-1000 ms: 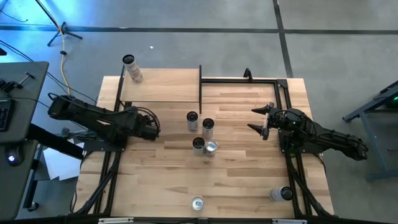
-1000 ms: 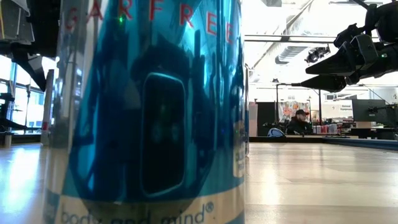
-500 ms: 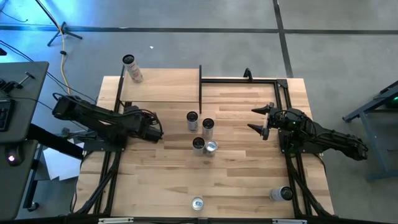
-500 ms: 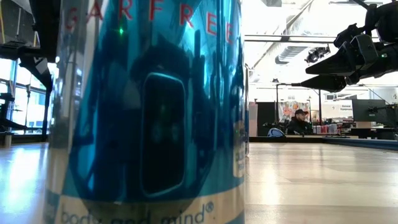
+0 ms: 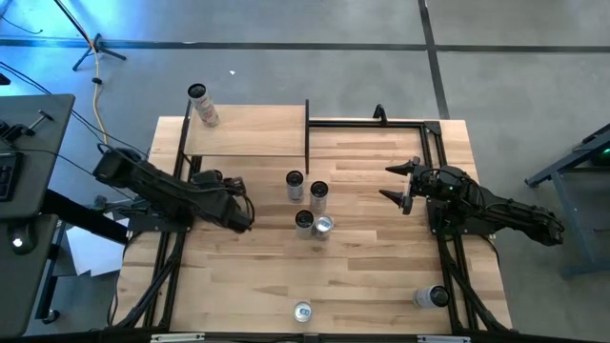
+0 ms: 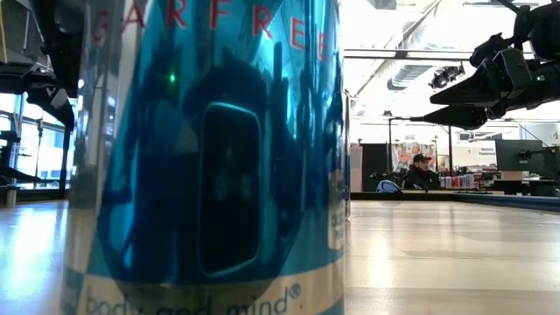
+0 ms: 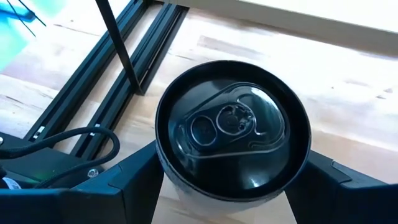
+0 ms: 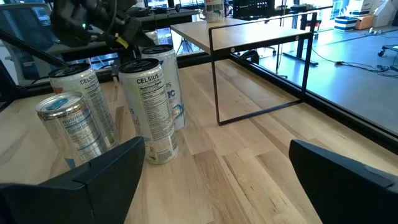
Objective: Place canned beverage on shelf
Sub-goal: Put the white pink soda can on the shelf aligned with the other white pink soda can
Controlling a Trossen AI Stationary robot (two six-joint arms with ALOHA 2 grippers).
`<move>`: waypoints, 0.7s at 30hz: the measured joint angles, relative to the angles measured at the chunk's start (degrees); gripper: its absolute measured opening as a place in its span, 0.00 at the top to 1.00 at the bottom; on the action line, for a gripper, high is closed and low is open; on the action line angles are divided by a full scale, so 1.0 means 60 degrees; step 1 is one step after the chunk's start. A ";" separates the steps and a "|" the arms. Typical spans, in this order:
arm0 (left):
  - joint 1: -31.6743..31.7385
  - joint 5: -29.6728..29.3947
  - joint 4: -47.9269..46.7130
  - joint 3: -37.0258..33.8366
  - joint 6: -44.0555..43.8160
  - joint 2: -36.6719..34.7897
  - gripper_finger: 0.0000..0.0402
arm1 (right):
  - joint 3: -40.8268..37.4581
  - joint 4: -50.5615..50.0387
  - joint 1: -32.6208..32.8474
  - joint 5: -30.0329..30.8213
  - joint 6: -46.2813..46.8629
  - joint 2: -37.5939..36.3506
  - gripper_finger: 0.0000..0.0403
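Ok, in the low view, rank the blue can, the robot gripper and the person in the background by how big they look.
1. blue can: fills the left half, but only because it stands right at the camera.
2. right gripper, upper right.
3. person, far in the background.

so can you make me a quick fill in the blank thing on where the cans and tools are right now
1. The left tool grips an upright ___ by its sides.
2. Exactly ___ beverage stands on the shelf.
3. The group of cans mid-table numbers ___.
4. The right tool holds nothing; its fingers are ___.

Missing words: can; one; four; open
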 joint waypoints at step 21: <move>-0.1163 -0.0780 -0.1139 0.0004 -0.3784 0.2325 0.34 | 0.0000 0.0001 0.0000 0.0000 0.0000 -0.0001 0.04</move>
